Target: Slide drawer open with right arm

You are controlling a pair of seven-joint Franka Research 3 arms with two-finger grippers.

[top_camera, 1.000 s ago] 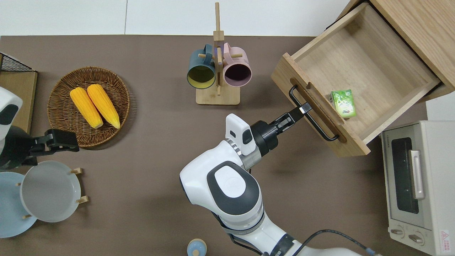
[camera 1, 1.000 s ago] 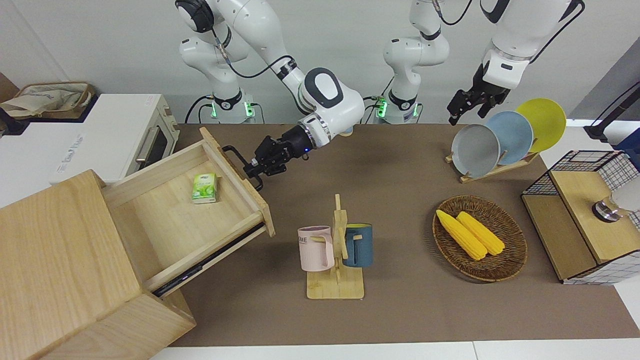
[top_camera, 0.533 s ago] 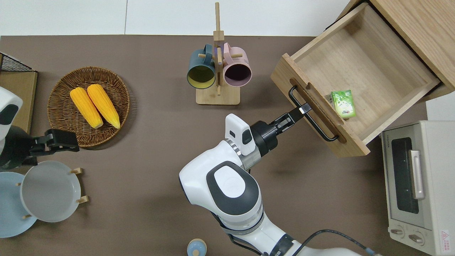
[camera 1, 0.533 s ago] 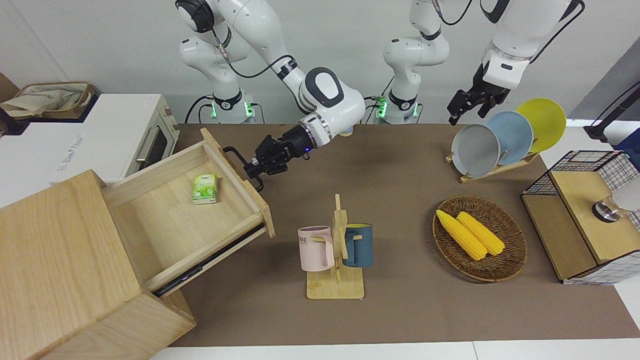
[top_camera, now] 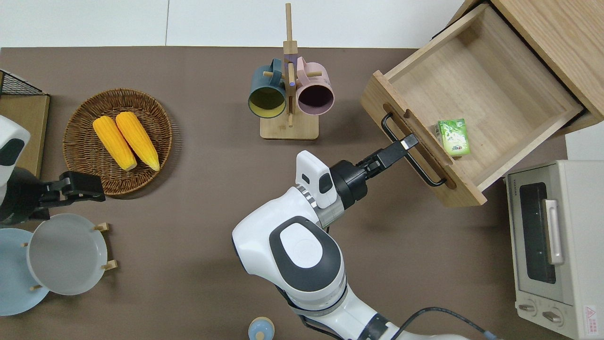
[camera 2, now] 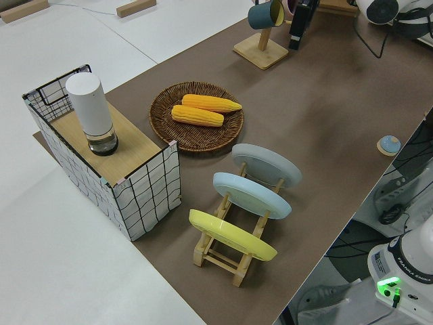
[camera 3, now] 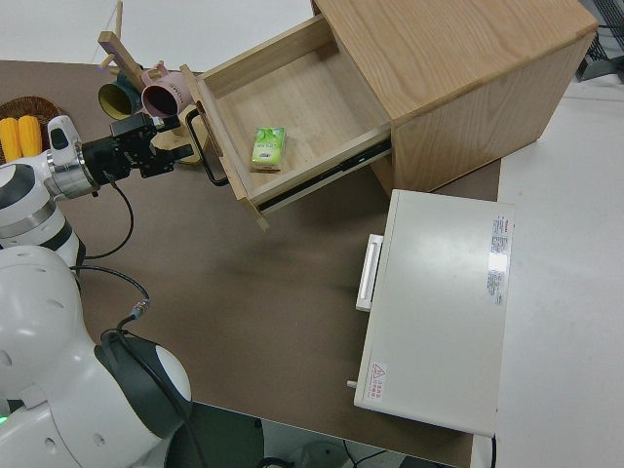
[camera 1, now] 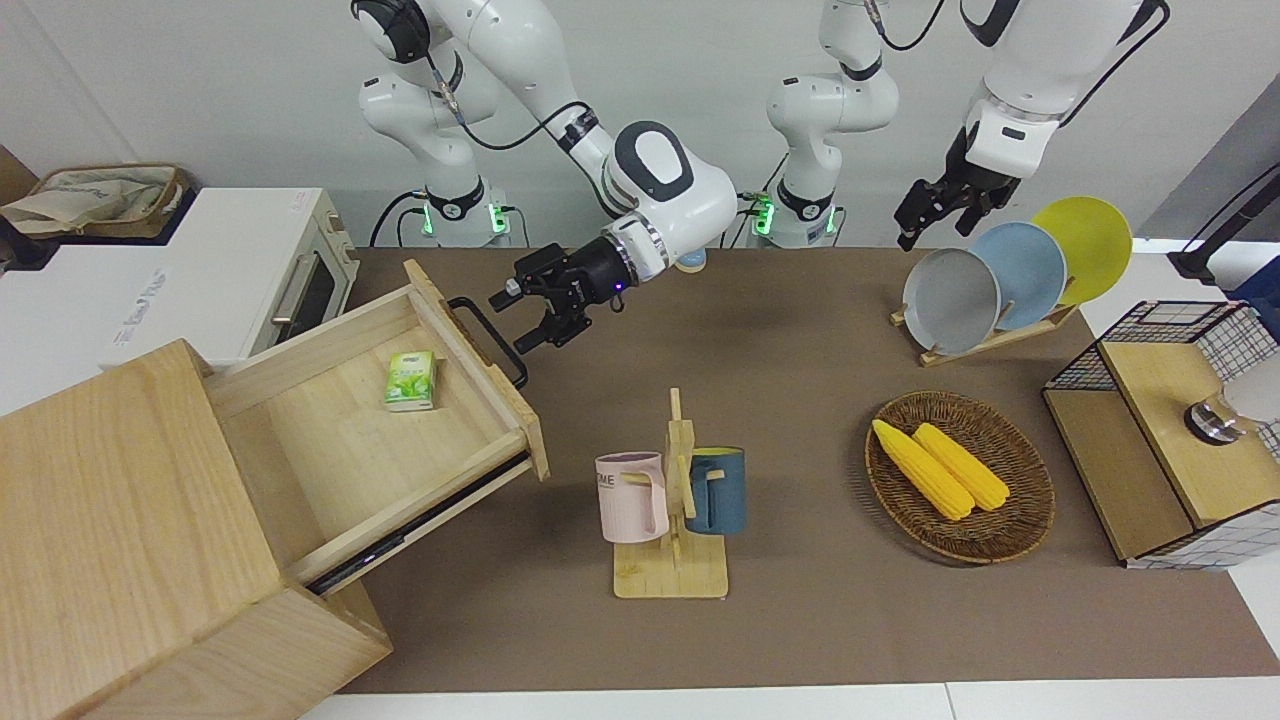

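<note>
Overhead view showed the right tool point(top_camera: 409, 140) spread open, empty, over the handle point(top_camera: 409, 156) of the pulled-out drawer point(top_camera: 467, 94).

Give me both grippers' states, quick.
Right gripper: open, at the drawer's handle, not gripping it.
Left gripper: parked, open.

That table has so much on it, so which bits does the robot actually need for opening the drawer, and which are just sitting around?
Part of the job:
drawer, pulled well out
its black handle
right gripper, open by the handle

Just lying about:
green packet in the drawer
toaster oven
mug rack
corn basket
plate rack
wire crate
left gripper, parked
</note>
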